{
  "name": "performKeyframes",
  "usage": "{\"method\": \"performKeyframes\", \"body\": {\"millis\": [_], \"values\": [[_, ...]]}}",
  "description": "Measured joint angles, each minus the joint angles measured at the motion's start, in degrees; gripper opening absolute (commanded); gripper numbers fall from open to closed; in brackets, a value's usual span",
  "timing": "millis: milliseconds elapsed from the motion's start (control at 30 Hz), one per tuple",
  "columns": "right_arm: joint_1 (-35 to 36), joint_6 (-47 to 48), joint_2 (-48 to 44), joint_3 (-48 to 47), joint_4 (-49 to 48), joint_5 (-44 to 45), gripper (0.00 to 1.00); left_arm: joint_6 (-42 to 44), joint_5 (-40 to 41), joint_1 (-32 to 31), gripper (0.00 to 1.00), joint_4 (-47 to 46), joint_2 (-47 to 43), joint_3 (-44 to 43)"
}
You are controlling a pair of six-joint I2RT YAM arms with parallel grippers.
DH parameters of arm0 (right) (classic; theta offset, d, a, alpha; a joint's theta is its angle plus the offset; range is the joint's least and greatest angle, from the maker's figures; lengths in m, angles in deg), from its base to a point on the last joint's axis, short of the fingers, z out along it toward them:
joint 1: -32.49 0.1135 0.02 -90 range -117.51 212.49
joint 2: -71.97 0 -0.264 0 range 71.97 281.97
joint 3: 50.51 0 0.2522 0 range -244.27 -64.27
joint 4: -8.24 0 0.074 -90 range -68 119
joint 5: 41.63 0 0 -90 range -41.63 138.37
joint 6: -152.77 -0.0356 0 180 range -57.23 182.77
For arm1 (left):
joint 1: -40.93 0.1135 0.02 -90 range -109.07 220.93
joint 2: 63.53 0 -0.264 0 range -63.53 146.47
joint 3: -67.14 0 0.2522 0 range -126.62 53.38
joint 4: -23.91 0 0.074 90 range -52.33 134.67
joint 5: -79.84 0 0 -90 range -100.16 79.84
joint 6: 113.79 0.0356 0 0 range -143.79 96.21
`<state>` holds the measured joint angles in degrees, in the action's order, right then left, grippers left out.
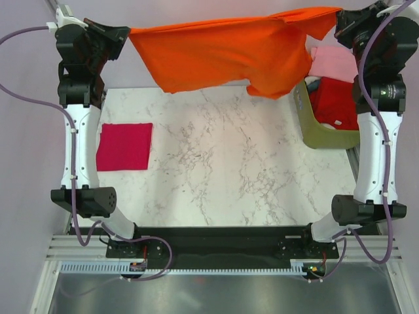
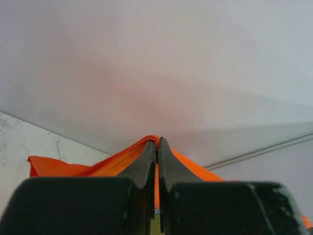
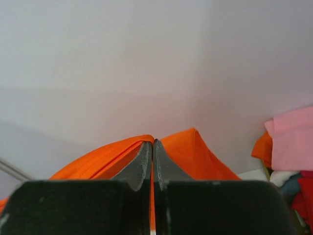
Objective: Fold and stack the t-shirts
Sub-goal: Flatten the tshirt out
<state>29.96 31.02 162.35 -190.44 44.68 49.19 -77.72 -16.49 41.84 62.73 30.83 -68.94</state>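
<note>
Bright orange cloth t-shirt (image 1: 222, 55) – unfolded, stretched in the air between the 2 arms, over the far edge of the white marble-patterned table (image 1: 229, 176). Its top hem runs nearly level from one gripper to the other; the body hangs in loose folds, lowest toward the right.

Left gripper (image 1: 124, 34): clenched on the shirt's left corner. The left wrist view shows the dark fingers (image 2: 146, 164) pressed together with orange cloth (image 2: 54, 166) pinched between them.

Right gripper (image 1: 340, 26): likewise clamped on the right corner – the right wrist view shows cloth (image 3: 98, 156) bunched either side of the closed fingers (image 3: 142, 164).

Crimson-magenta t-shirt (image 1: 124, 146): 1 flat folded square lying on the table's left side, beside the left arm, well apart from the orange one.

Right side: olive-green bin (image 1: 311, 127) holding red cloth (image 1: 334, 98) with pale pink cloth (image 1: 330, 62) above. A small white mark on the red cloth is too small to read.
</note>
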Motion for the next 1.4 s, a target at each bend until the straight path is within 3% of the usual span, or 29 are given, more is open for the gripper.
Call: {"method": "performKeyframes", "body": {"millis": [100,533,767,1033,1400], "values": [[-1.3,-1.9,-2.9,9.2,-4.7,-5.3,0.0,0.0,-1.6,0.2,0.02,-4.0,-1.0,4.6],[-5.2,-6.3,-14.0,66.6,-14.4,-13.0,0.0,-0.8,-7.0,0.5,0.02,-22.9,-7.7,64.0],[-5.3,-6.1,-22.3,81.2,-17.8,-12.9,0.0,-0.9,-8.9,0.5,0.02,-28.4,-11.6,78.0],[-5.4,-4.5,-32.6,96.1,-16.6,-11.6,0.0,-0.8,-8.8,0.5,0.02,-30.8,-22.4,92.7],[-5.4,-1.5,-56.1,102.7,-5.4,-9.8,0.0,-0.9,-6.8,0.6,0.02,-22.8,-44.6,105.5]]}}
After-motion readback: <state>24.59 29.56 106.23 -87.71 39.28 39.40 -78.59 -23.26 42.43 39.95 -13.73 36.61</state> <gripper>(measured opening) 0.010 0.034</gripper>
